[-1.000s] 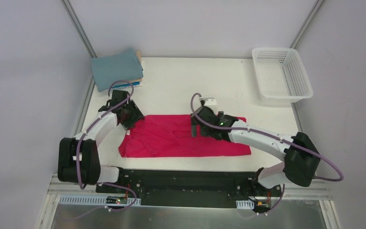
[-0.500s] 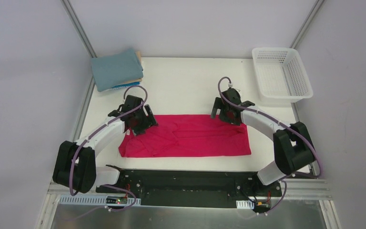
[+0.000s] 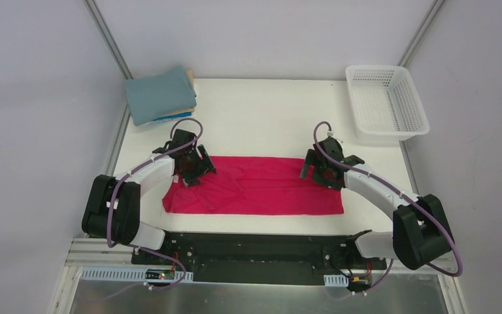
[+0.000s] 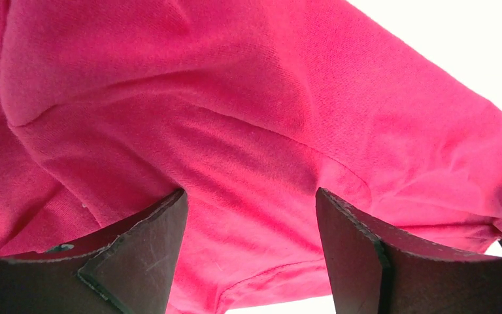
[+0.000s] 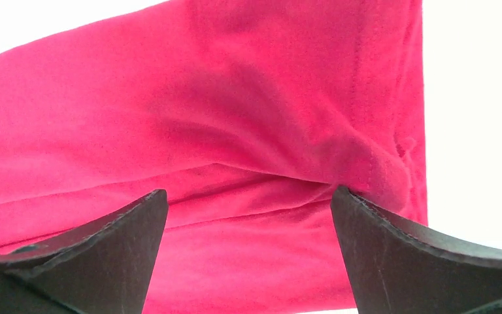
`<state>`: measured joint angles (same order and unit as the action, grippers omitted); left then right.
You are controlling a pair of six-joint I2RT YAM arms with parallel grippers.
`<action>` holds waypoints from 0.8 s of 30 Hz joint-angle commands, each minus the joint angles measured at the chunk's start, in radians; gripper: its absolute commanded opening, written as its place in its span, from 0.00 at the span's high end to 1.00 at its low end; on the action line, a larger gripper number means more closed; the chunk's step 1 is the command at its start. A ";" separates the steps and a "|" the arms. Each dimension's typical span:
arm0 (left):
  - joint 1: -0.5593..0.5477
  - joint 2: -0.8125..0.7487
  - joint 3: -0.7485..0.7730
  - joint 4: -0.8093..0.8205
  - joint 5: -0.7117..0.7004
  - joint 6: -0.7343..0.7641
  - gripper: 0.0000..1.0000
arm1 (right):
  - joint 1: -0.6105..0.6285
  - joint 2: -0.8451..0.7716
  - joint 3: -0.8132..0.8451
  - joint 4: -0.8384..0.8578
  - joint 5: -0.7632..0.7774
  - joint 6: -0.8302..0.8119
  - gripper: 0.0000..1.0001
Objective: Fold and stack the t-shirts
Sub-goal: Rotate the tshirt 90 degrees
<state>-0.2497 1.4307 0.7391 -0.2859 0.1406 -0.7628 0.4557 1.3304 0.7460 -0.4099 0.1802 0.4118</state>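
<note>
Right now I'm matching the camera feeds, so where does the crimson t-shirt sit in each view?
Top external: crimson t-shirt spread flat on the table, near middle.
Left wrist: it fills nearly everything.
Right wrist: it fills left and centre.
Shared landmark: white table past the t-shirt's edge.
</note>
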 commanded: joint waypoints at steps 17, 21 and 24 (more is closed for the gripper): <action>0.102 0.261 0.188 0.008 0.008 0.090 0.29 | -0.012 -0.079 0.162 -0.040 -0.411 -0.127 0.00; 0.100 0.353 0.290 0.007 0.029 0.093 0.29 | -0.039 -0.009 0.162 -0.040 -0.243 -0.116 0.00; 0.100 0.441 0.385 0.006 0.073 0.095 0.31 | -0.049 0.037 0.153 -0.064 -0.065 -0.081 0.00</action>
<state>-0.1555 1.7424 1.0500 -0.2749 0.2001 -0.7105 0.4255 1.3148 0.8822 -0.4400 -0.0978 0.3138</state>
